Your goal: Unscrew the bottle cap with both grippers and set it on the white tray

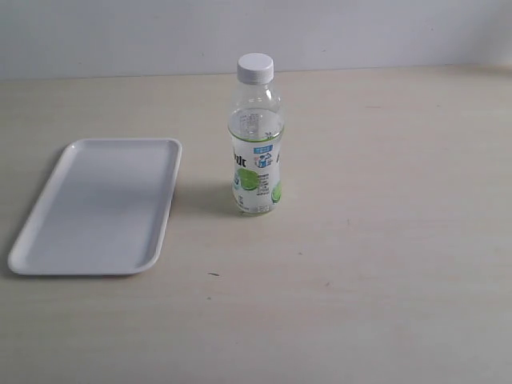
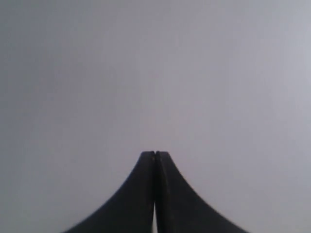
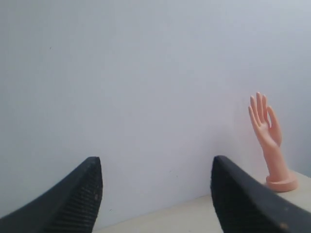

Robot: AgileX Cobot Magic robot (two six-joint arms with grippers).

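Bottle [image 1: 256,152] upright, bottle cap [image 1: 255,67] on. Left gripper [image 2: 155,154] jaws together, right gripper [image 3: 156,163] jaws apart. Best steady bottle body before twisting.

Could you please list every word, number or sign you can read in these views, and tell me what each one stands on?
Nothing can be quoted with certainty.
Printed label on the small clear plastic drink bottle: large dark letters at its top, too blurred to read.
Blue patch on that label: print too small to read.
Bottle's clear upper part: faint print, too small to read.
Round white screw cap, flat white rectangular tray, pink model hand: no text visible.
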